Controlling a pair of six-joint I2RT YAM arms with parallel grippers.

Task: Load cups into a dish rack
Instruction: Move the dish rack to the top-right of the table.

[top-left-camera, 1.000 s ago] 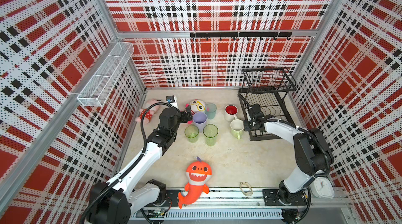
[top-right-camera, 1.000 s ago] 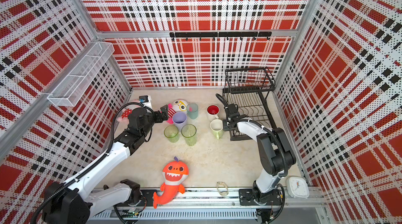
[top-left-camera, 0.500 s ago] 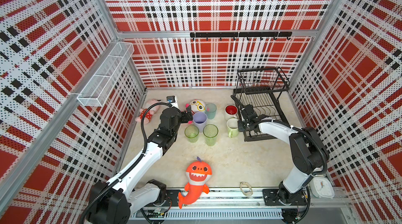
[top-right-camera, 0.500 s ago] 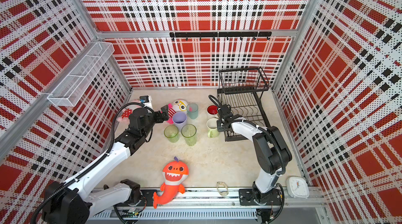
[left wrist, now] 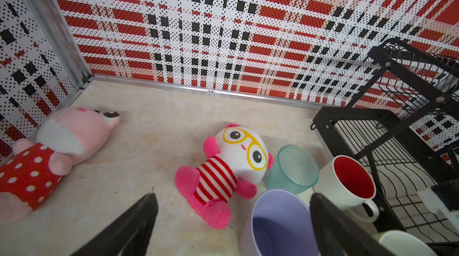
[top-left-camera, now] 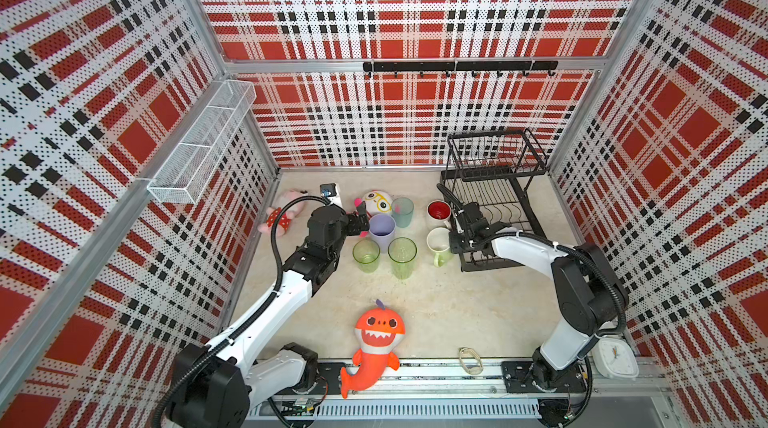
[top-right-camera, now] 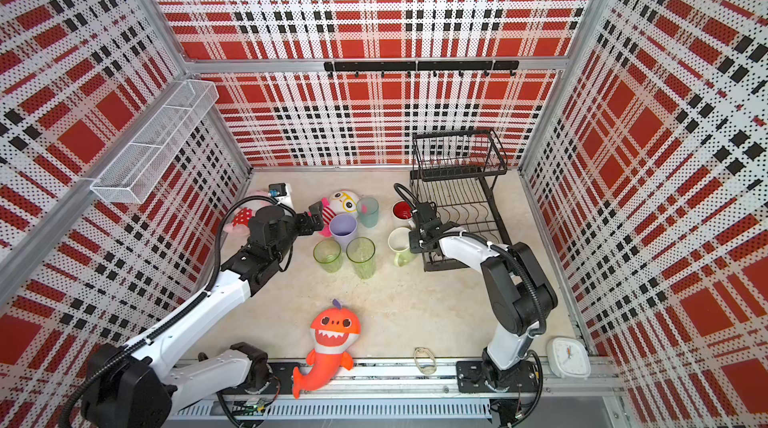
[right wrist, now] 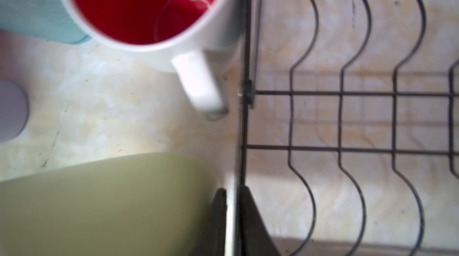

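- Cups: all six stand on the table point(top-left-camera: 419, 301); none is in the dish rack point(top-left-camera: 494, 168).
- The lavender cup point(left wrist: 275, 217) stands below the released, wide-spread jaws of the left gripper point(left wrist: 233, 195), which are empty and well above the table.
- The pale-green mug point(right wrist: 106, 205) lies just outside the jaws of the right gripper point(right wrist: 232, 192). The white red-lined mug point(right wrist: 149, 6) stands ahead of them.
- The right jaws are a slit apart, astride the rack's side rail. Whether they are pinching it cannot be told.
- Risk: a sideways move while astride the rail may drag the rack or topple the pale-green mug.
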